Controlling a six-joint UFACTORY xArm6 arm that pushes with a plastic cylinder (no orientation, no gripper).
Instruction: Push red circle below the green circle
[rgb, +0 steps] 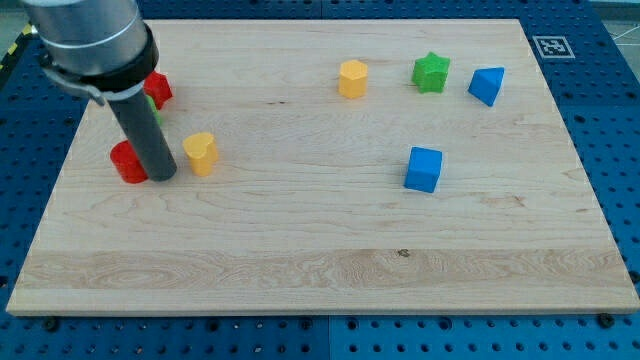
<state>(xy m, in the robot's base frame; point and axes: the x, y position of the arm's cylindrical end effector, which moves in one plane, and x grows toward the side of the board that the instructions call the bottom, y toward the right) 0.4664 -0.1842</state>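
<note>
One red block, the red circle (127, 162), sits low at the view's left of the worktop (320, 270), and my tip (163, 176) stands touching or just beside its right edge. So the circle lies to the view's left of the end effector, a plain rod with nothing to open or close, holding nothing. A round block has no long axis to mind; only the contact side counts. Just right of the rod is a yellow block (201, 152), close enough to be clipped if I swing that way. Behind the rod, toward the view's top, a sliver of green shows at its right side, likely the green circle (152, 106), mostly hidden; a second red block (158, 90) sits just above it. By my reading the red circle already lies roughly below the green, slightly left. Any finishing nudge would want the tip on the circle's far left side, pushing right. Farther off, top right: yellow block (352, 78), green star (431, 73), blue block (486, 85); mid-right, blue cube (423, 169). No containers on the board.
</note>
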